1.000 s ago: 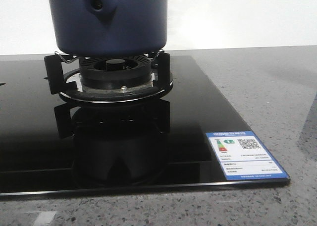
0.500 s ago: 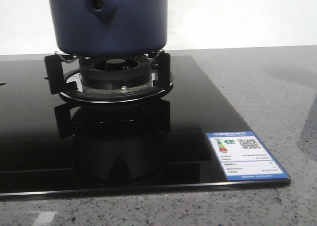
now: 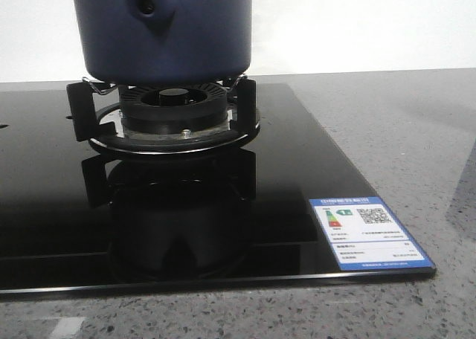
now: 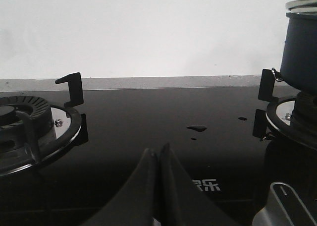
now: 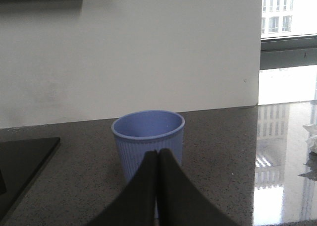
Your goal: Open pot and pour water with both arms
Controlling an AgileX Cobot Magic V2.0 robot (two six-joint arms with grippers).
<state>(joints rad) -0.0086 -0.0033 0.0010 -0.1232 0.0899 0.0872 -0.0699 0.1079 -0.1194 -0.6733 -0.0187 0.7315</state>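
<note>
The dark navy-blue pot (image 3: 167,34) stands on the burner's black supports on the stove, its handle lug with a round hole facing the front view. In the left wrist view the pot (image 4: 301,47) shows at the edge with a metal-rimmed lid (image 4: 302,5) on top. My left gripper (image 4: 159,151) is shut and empty, low over the black glass between the two burners. My right gripper (image 5: 157,154) is shut and empty over the grey counter, in front of a pale light-blue ribbed cup (image 5: 148,141). Neither gripper shows in the front view.
The black glass stove top (image 3: 297,168) carries an energy label (image 3: 368,231) at its near right corner. A second burner (image 4: 29,127) sits beside the left gripper. Small water drops (image 4: 197,128) lie on the glass. A grey knob (image 4: 285,206) is close by. The grey stone counter (image 3: 401,131) extends right.
</note>
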